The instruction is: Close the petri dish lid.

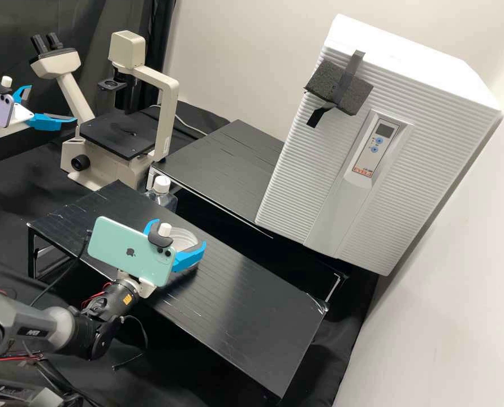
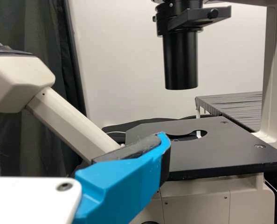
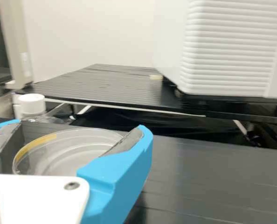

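- High view: the right gripper (image 1: 182, 233) is over the black surface (image 1: 235, 299), its jaws drawn in on the round clear dish (image 1: 181, 238), one on each side (a snug fit, by the look of it).
- High view: the left gripper (image 1: 52, 103) is beside the microscope (image 1: 164, 96), its jaws wide apart; a bottle (image 1: 161, 185) stands just behind the surface, and a white cabinet (image 1: 410, 113) with a foam block (image 1: 342, 85) taped on it stands beyond.
- Left wrist view: one blue jaw is in front of the microscope's flat black stage (image 2: 208, 154).
- Right wrist view: the dish lies between the two jaws, a yellow strip (image 3: 33, 147) along its rim (I can't tell whether the lid is on, or whether the dish touches the surface).
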